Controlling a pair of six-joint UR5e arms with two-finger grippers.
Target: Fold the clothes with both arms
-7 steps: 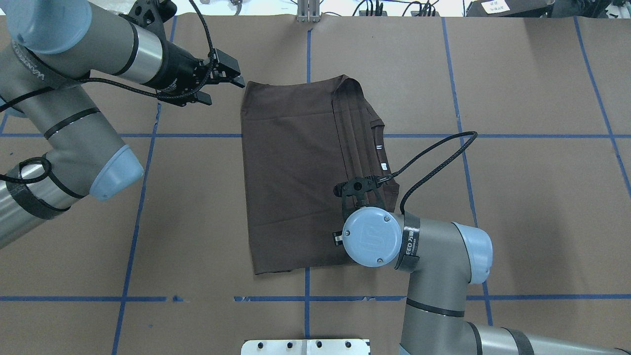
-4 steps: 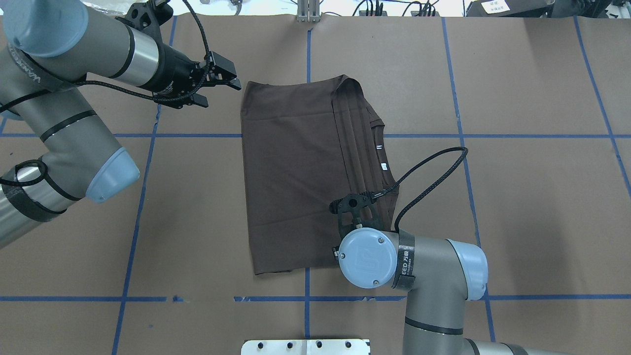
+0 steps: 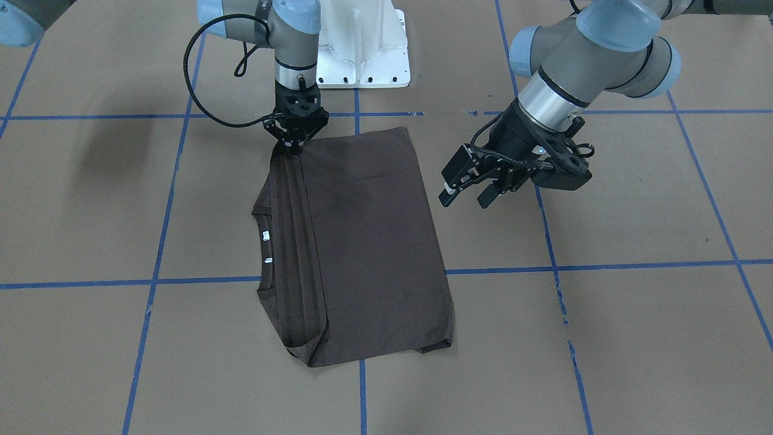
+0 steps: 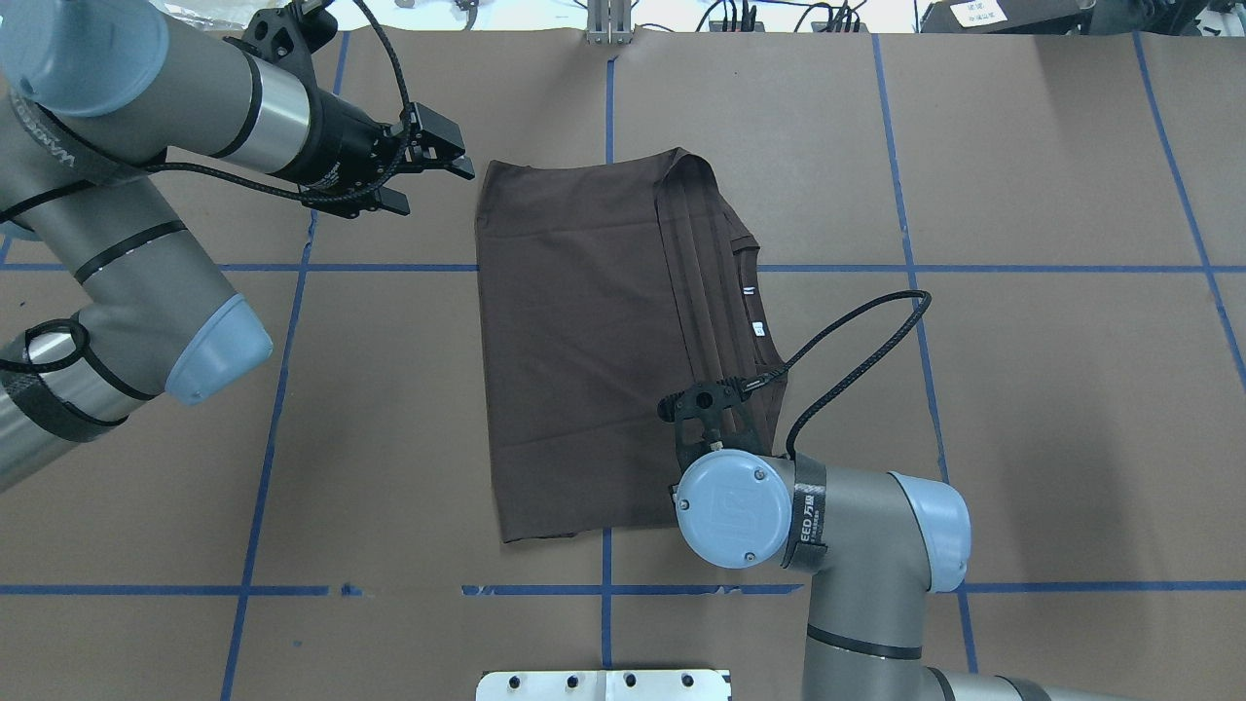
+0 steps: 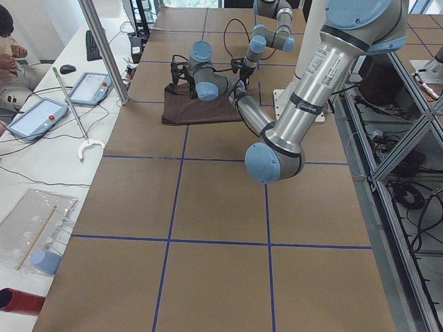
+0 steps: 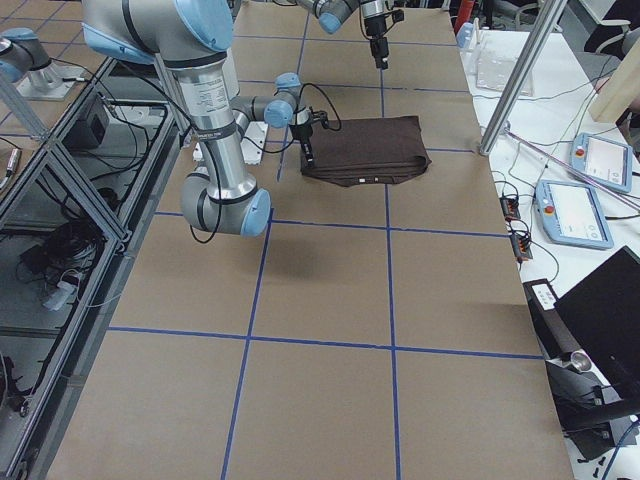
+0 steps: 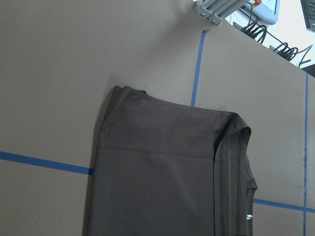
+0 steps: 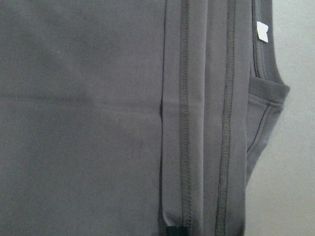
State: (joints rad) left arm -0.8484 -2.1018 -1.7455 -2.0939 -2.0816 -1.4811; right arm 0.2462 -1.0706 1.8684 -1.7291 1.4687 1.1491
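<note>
Two arms work on one T-shirt (image 4: 574,341), counting 12 o'clock as away from my base. It lies folded to a rectangle in the middle of the tabletop (image 4: 1022,409), the collar (image 4: 745,251) at its 3 o'clock side. My right arm (image 4: 876,526) stands over its 5 o'clock corner with jaws clenched, tips down on the pleats (image 4: 701,292). Whether cloth is between them I cannot tell. My left arm (image 4: 195,107) hovers just beside the 9 o'clock side, jaws released and holding nothing. I judge the next fold wants both ends taken together: grip all layers, lift evenly, keep the edge straight, or the pleats may slip open.
</note>
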